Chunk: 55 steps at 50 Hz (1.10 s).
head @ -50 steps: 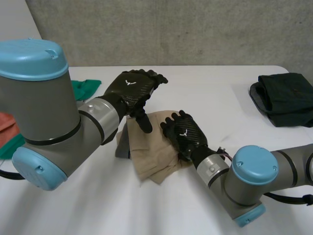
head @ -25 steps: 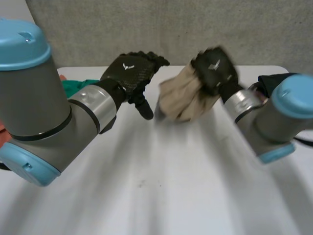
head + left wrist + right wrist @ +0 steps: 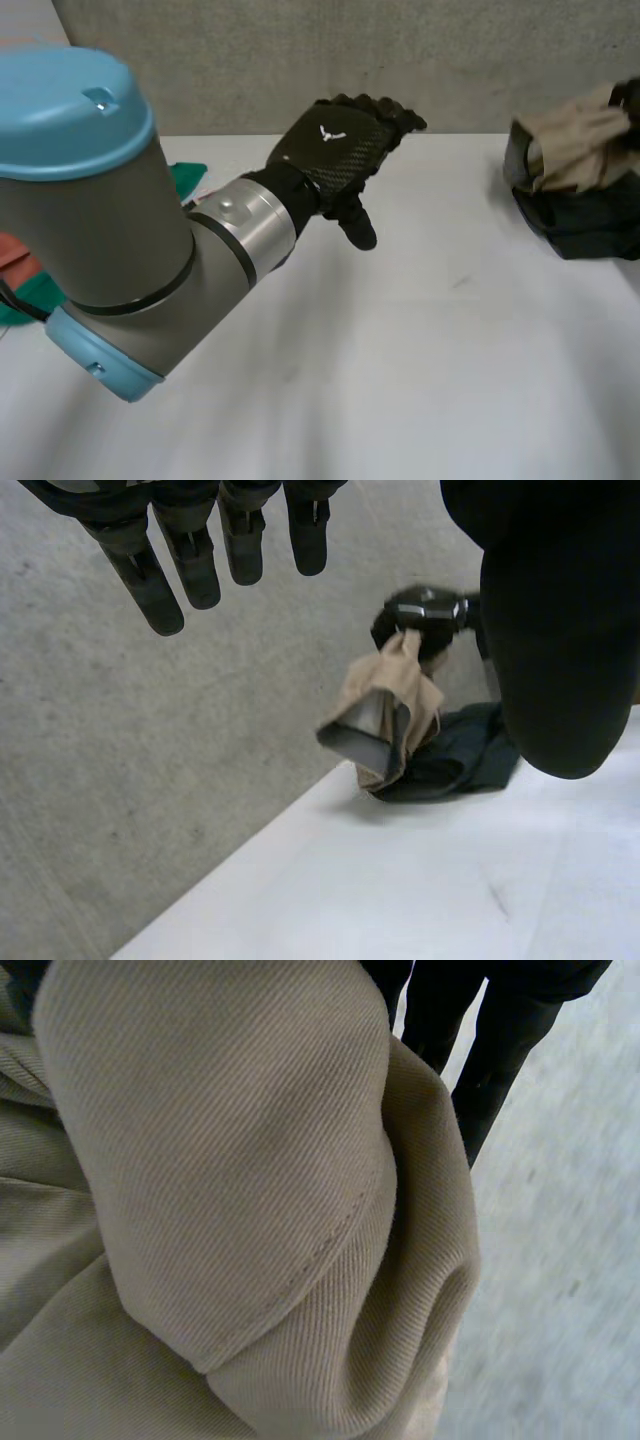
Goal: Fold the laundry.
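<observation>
We see the tan garment clenched in the right robot hand at the head view's upper right, hanging just over the dark pile on the desk, well apart from the left robot hand (straight-fingered, empty) at upper centre.

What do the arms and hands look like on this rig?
Left arm: fat grey cylindrical segments, rounded light-blue caps, a brushed silver wrist cuff. Left hand: black, woven carbon-like shell with a small white emblem on its back. Right hand: black too.
</observation>
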Tool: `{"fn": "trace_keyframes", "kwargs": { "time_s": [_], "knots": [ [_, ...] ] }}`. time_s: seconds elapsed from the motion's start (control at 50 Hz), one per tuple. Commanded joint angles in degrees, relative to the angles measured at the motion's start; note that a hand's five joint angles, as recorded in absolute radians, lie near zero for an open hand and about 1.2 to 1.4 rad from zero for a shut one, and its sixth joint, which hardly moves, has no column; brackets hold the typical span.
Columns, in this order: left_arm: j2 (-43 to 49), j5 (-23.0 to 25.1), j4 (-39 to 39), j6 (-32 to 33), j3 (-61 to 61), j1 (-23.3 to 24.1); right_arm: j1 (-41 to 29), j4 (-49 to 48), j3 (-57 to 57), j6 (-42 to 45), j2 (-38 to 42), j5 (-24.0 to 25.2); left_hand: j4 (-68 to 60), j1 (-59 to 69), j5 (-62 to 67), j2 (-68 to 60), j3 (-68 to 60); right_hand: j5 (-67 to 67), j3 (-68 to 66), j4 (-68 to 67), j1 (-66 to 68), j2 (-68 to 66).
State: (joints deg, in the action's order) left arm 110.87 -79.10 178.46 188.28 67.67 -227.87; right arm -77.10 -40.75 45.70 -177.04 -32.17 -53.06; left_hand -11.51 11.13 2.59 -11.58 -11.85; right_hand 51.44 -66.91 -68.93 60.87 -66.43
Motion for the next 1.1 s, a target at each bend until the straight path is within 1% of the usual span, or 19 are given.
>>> {"fn": "trace_keyframes", "kwargs": {
  "time_s": [0.02,0.14,0.26,0.5,0.52,0.54,0.56,0.68,0.74,0.76,0.82,0.88,0.9,0.96,0.98,1.0,1.04,1.06,1.1],
  "knots": [
    [2.16,-0.18,-0.13,-0.02,0.54,0.67,1.86,-2.76,-3.86,-0.06,11.25,2.69,-0.72,1.1,-0.35,-0.66,-0.39,18.56,-13.09,-11.07,19.13,-13.57],
    [2.34,-0.18,-0.48,-0.11,1.24,1.73,5.73,-3.55,-0.61,0.73,11.87,4.89,-0.73,1.1,-0.35,-0.66,-0.39,18.56,-13.09,-11.07,19.13,-13.57],
    [1.72,-0.18,-0.57,-0.11,1.59,2.78,7.74,-4.08,1.58,5.82,10.38,4.63,-0.89,1.27,-0.19,-0.82,-0.55,18.56,-13.09,-11.07,19.13,-13.57],
    [1.9,-0.18,-0.48,0.16,1.42,3.4,8.63,-3.29,2.11,7.23,10.47,3.84,-1.06,1.44,-0.02,-0.99,-0.72,18.56,-13.09,-11.07,19.13,-13.57],
    [1.81,-0.18,-0.48,0.24,1.42,3.4,8.72,-3.2,2.46,7.23,10.29,3.75,-1.06,1.44,-0.02,-0.99,-0.72,10.63,-5.16,-3.13,11.2,-5.64],
    [1.81,-0.18,-0.48,0.16,1.42,3.48,8.72,-2.94,3.6,7.23,9.42,3.57,-0.89,1.27,-0.18,-0.83,-0.56,-34.41,39.89,41.91,-33.84,39.4],
    [1.72,-0.18,-0.48,0.07,1.42,3.48,8.72,-2.59,4.48,7.23,8.45,3.31,-0.89,1.27,-0.19,-0.82,-0.55,-51.44,56.91,58.93,-50.87,56.43],
    [0.76,0.0,-0.39,-0.11,1.24,4.01,9.77,3.55,12.04,7.32,-3.41,0.06,-0.56,0.93,-0.52,-0.49,-0.22,-51.44,56.91,58.93,-50.87,56.43],
    [-0.21,0.08,-0.39,-0.11,1.33,4.71,13.54,10.06,14.07,8.02,-8.86,-0.82,-0.39,0.76,-0.69,-0.32,-0.05,-51.44,56.91,58.93,-50.87,56.43],
    [-0.47,0.08,-0.39,-0.11,1.41,4.98,15.38,14.07,14.15,10.02,-11.22,-0.91,-0.39,0.76,-0.69,-0.32,-0.05,-51.44,56.91,58.93,-50.87,56.43],
    [-1.0,0.08,-0.39,-0.11,1.5,5.33,17.76,20.51,13.98,15.38,-14.31,-1.52,-0.39,0.76,-0.69,-0.32,-0.05,-51.44,56.91,58.93,-50.87,56.43],
    [-2.05,0.08,-0.39,-0.11,1.59,5.68,21.37,27.2,12.58,23.73,-18.0,-6.08,-0.22,0.6,-0.86,-0.15,0.12,-51.44,56.91,58.93,-50.87,56.43],
    [-2.41,0.08,-0.39,-0.11,1.68,5.68,22.07,29.39,11.53,28.11,-19.32,-10.62,-0.22,0.6,-0.86,-0.15,0.12,-51.44,56.91,58.93,-50.87,56.43],
    [-3.46,0.17,-0.13,-0.11,1.68,5.68,21.9,30.37,9.85,33.76,-21.61,-18.11,-0.05,0.43,-1.03,0.02,0.29,-51.44,56.91,58.93,-50.87,56.43],
    [-3.73,0.17,-0.04,-0.11,1.68,5.6,21.47,29.94,9.33,35.95,-23.27,-21.7,0.11,0.26,-1.19,0.18,0.45,-51.44,56.91,58.93,-50.87,56.43],
    [-4.51,0.08,0.05,-0.11,1.59,5.59,21.03,29.59,9.41,36.49,-24.07,-23.48,0.12,0.26,-1.19,0.19,0.46,-51.44,56.91,58.93,-50.87,56.43],
    [-5.22,0.08,0.14,-0.2,1.42,5.42,18.66,28.36,9.85,36.06,-25.47,-25.51,0.12,0.26,-1.19,0.19,0.46,-51.44,56.91,58.93,-50.87,56.43],
    [-5.48,0.0,0.14,-0.28,1.33,5.33,14.74,26.53,10.72,34.49,-26.96,-25.78,0.12,0.26,-1.19,0.19,0.46,-51.44,56.91,58.93,-50.87,56.43],
    [-6.62,-0.35,0.23,-0.2,1.06,5.07,10.85,24.23,13.0,31.94,-28.9,-25.17,0.12,0.26,-1.19,0.19,0.46,-51.44,56.91,58.93,-50.87,56.43]
  ]
}}
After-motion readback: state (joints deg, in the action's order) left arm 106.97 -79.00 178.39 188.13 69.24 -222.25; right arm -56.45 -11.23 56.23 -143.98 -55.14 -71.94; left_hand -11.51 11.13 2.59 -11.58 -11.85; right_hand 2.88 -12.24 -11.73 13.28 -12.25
